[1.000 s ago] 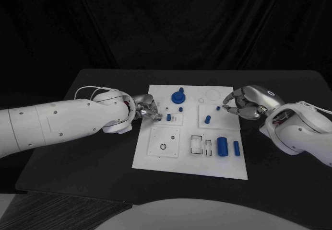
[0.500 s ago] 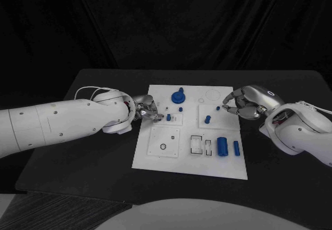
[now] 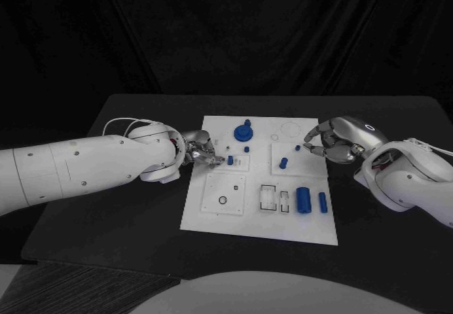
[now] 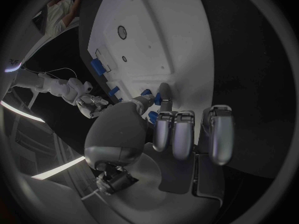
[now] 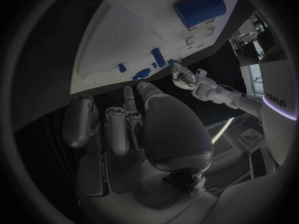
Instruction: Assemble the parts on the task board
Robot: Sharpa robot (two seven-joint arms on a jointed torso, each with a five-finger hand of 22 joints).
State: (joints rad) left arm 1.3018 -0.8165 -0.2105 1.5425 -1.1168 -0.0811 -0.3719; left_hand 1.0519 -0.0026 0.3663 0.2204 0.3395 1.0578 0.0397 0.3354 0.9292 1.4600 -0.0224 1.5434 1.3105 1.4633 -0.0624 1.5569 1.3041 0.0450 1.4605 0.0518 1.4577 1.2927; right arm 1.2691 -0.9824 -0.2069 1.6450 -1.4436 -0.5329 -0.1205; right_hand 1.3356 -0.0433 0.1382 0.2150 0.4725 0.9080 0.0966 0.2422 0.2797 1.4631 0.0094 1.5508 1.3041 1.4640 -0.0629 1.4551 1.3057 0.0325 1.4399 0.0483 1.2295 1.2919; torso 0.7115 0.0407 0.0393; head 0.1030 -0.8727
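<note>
Parts are sitting across the task board (image 3: 236, 222), the white plate at the middle of the black table (image 3: 123, 216). A round blue knob (image 3: 243, 133) is standing toward twelve o'clock on the plate, a fat blue cylinder (image 3: 303, 199) and a thin blue pin (image 3: 323, 203) are lying toward four o'clock with their long axes running twelve to six, and a short blue peg (image 3: 230, 159) is standing just inside the nine o'clock edge.

That peg is the piece the next move seems to be turning on. The left hand (image 3: 201, 150) is reaching in from nine o'clock, its fingertips (image 4: 163, 90) right against the peg, which is lying toward three o'clock of them; whether they are actually pinching it I cannot tell. Its other fingers are curling in close together.

The right hand (image 3: 330, 142) is hovering at the plate's three o'clock edge, fingers drawn narrow near a small blue stud (image 3: 296, 148); I cannot tell whether it is gripping anything. The left hand is clearly the nearer one to the peg.
</note>
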